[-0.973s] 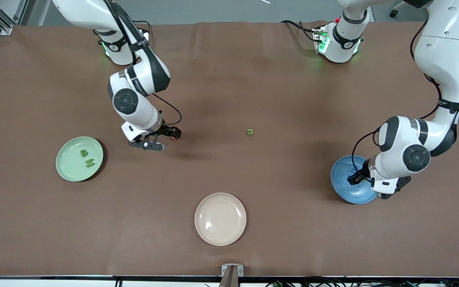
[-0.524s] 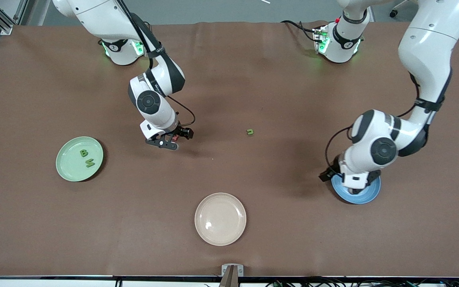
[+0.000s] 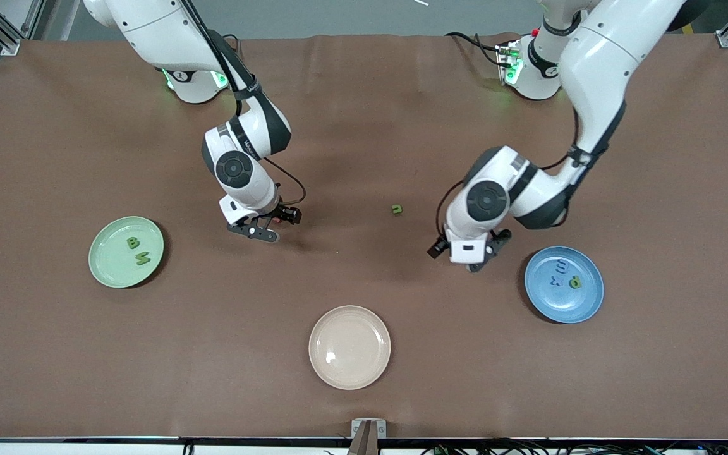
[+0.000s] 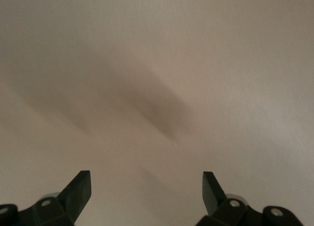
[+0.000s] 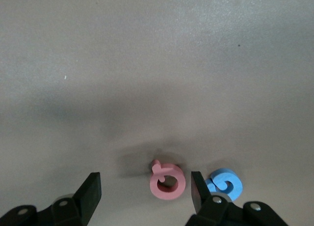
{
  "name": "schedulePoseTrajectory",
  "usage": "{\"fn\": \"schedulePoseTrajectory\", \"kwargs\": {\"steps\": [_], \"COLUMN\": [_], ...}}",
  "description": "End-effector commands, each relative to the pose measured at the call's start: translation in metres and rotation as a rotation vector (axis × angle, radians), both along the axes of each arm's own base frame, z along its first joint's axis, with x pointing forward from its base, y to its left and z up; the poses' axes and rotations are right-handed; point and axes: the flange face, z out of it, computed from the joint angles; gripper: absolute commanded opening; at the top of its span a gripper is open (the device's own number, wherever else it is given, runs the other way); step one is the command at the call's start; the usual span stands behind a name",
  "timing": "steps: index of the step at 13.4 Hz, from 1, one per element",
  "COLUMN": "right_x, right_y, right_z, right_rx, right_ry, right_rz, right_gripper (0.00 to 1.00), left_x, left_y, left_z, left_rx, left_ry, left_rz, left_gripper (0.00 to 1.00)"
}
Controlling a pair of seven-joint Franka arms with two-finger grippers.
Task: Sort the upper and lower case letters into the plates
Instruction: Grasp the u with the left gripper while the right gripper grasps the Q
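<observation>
A brown cloth-covered table [image 3: 364, 392] fills the front view, with grey floor and metal framing seen at its top edge. Nearest the front camera an empty cream-beige plate [image 3: 349, 347] is set. Farther in, toward the left arm's end, the blue plate [image 3: 564, 284] is laid, a green letter and two dark blue ones seen in it. Toward the right arm's end the light green plate [image 3: 126, 251] is set, two green capitals in it. Both are round, shallow and of equal size.

The left gripper [image 3: 470, 253] is held over bare cloth, well apart from the blue plate; its fingers [image 4: 80, 190] are spread wide and nothing is seen between them. A second ago it was down in the blue plate, which was half hidden by the arm; the plate is now fully uncovered.

The right gripper [image 3: 264, 224] is held low over the table after being lowered. A pink letter [image 5: 167, 181] is seen between its open fingers [image 5: 91, 194], not gripped, and a blue letter [image 5: 224, 183] just outside one of them.

Farthest in, a small green letter [image 3: 396, 209] lies alone between the two grippers.
</observation>
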Motion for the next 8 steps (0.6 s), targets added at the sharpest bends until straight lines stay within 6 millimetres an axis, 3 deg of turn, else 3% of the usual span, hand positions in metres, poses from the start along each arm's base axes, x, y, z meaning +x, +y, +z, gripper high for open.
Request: {"fn": "schedulePoseTrajectory", "kwargs": {"steps": [1,4,7,8], "right_x": [-0.002,-0.006,-0.009,-0.009], "right_y": [-0.002,-0.005,-0.007,-0.007], "right_z": [-0.011,-0.020,-0.023,-0.023], "right_rx": [-0.007,-0.010,-0.013,-0.014], "right_ry": [-0.014,-0.013,-0.008,-0.007], "right_rz": [-0.003,-0.003,-0.004,-0.004], "right_gripper": [0.83,0.83,0.82,0.76], "left_x": [-0.024,-0.066,-0.094,-0.099], "left_y": [-0.040,-0.084,-0.098,-0.097], "left_z": [-0.010,-0.030,-0.045,-0.049], "left_rx": [-0.012,-0.013,0.013,0.011], "left_ry": [-0.027,-0.047,-0.060,-0.060], "left_rz": [0.054,-0.048,-0.133,-0.141], "left_gripper": [1.00,0.98,0.81,0.77]}}
